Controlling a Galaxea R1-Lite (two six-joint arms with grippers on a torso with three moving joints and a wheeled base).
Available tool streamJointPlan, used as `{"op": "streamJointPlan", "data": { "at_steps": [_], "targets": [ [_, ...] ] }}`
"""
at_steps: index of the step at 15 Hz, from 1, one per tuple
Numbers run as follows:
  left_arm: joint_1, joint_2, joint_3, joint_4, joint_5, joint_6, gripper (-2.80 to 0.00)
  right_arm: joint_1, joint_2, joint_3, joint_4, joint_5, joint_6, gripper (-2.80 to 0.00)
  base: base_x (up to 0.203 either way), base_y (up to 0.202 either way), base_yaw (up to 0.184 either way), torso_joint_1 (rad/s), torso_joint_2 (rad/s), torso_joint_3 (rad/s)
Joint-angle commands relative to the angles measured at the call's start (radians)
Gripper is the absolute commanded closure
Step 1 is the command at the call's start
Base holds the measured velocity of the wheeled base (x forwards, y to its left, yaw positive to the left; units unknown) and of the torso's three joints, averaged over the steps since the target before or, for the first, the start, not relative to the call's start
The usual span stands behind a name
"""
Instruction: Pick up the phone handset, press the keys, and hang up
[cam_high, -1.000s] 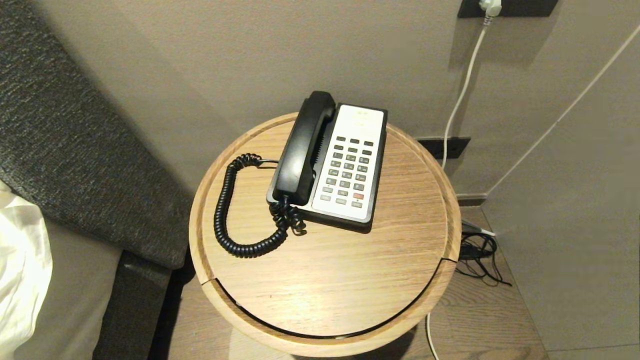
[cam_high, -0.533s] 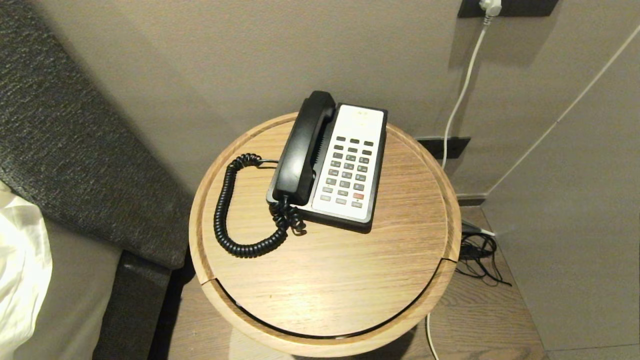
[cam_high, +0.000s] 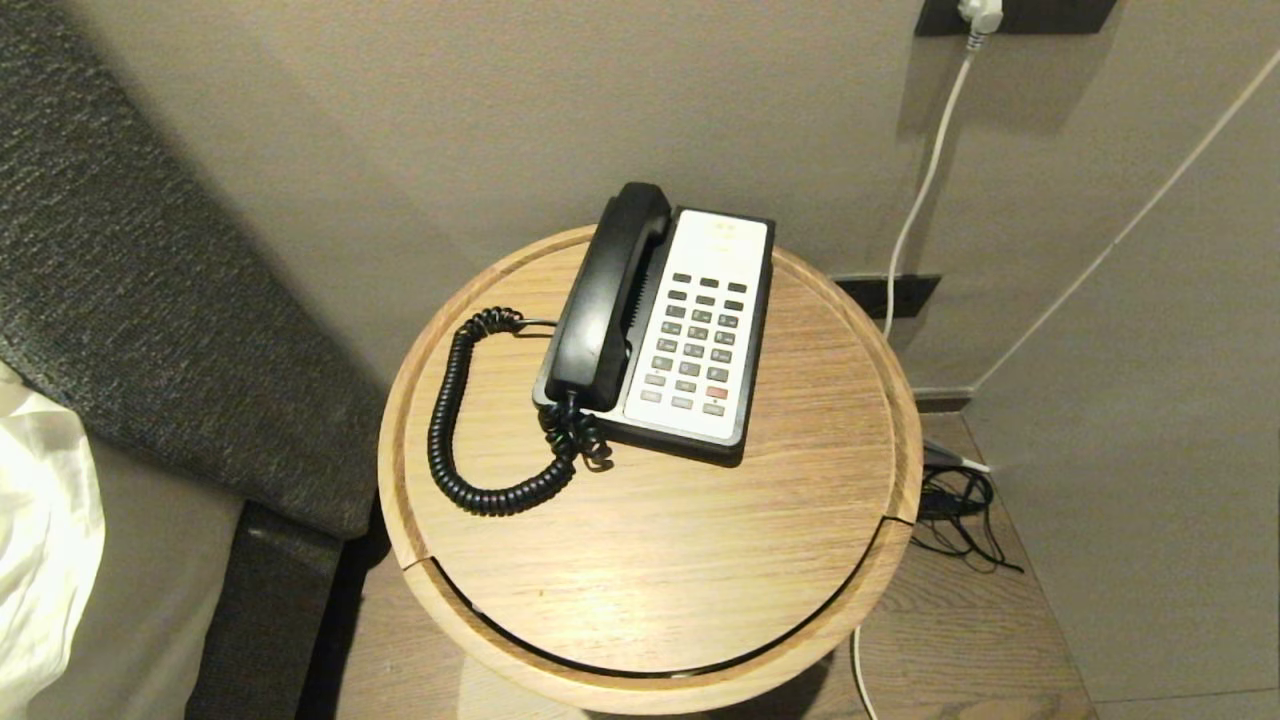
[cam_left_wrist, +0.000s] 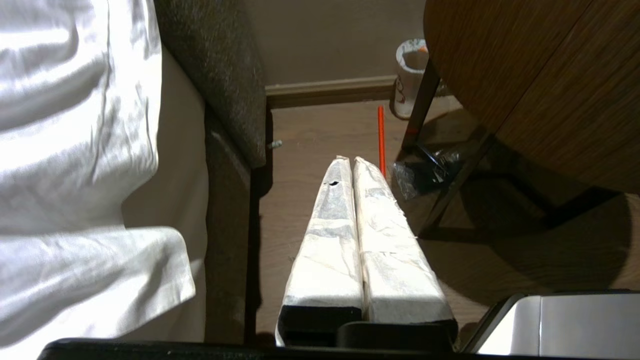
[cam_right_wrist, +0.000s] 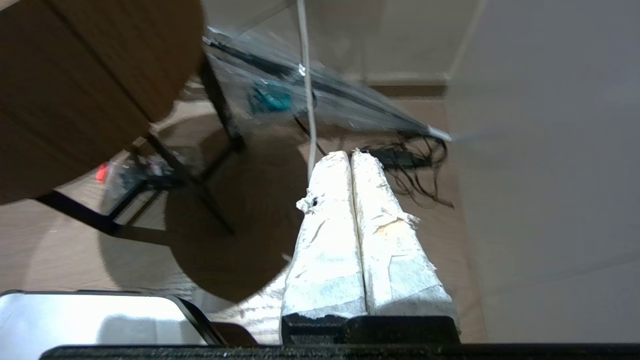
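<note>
Black phone handset is seated in its cradle beside the keys, cord looped on the round counter. Left gripper and right gripper are parked low beside it, fingers clenched on nothing.

Warm, dim indoor light; right wrist view perhaps motion-blurred, shadows soft.

One glossy black curved plastic phone handset is counted, on one flat black-and-white phone base, with one black coiled cord; one red button is seen among the dark grey rectangular keys, set in rows of three; one round wooden side table; two white tape-wrapped grippers are counted, the left gripper and the right gripper
</note>
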Motion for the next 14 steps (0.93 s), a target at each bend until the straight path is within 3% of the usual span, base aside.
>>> {"op": "streamJointPlan", "data": {
  "at_steps": [1, 4, 6, 9, 11, 13, 14],
  "targets": [
    [0.001, 0.002, 0.009, -0.018, -0.001, -0.025, 0.0, 0.0, -0.003, 0.015, -0.009, -0.009, -0.014, 0.0, 0.0, 0.0, 0.0, 0.0, 0.0, 0.0],
    [0.001, 0.001, 0.008, -0.019, 0.008, -0.058, 0.0, 0.0, -0.003, 0.01, 0.003, -0.013, -0.004, 0.0, 0.0, 0.0, 0.0, 0.0, 0.0, 0.0],
    [0.001, 0.002, 0.009, -0.02, -0.005, 0.017, 0.0, 0.0, -0.003, 0.014, -0.009, -0.009, -0.012, 0.0, 0.0, 0.0, 0.0, 0.0, 0.0, 0.0],
    [0.001, 0.002, 0.006, -0.016, -0.003, 0.002, 0.0, 0.0, -0.003, 0.015, -0.008, -0.012, -0.005, 0.0, 0.0, 0.0, 0.0, 0.0, 0.0, 0.0],
    [0.003, 0.027, -0.019, 0.057, 0.016, -0.06, 0.0, 0.0, -0.003, 0.015, -0.009, -0.009, -0.012, 0.0, 0.0, 0.0, 0.0, 0.0, 0.0, 0.0],
    [0.003, 0.001, -0.018, 0.055, 0.011, -0.054, 0.0, 0.0, -0.003, 0.012, 0.0, -0.009, -0.014, 0.0, 0.0, 0.0, 0.0, 0.0, 0.0, 0.0],
    [0.003, 0.001, -0.014, 0.044, 0.005, -0.021, 0.0, 0.0, -0.003, 0.014, -0.009, -0.009, -0.012, 0.0, 0.0, 0.0, 0.0, 0.0, 0.0, 0.0]
  ]
}}
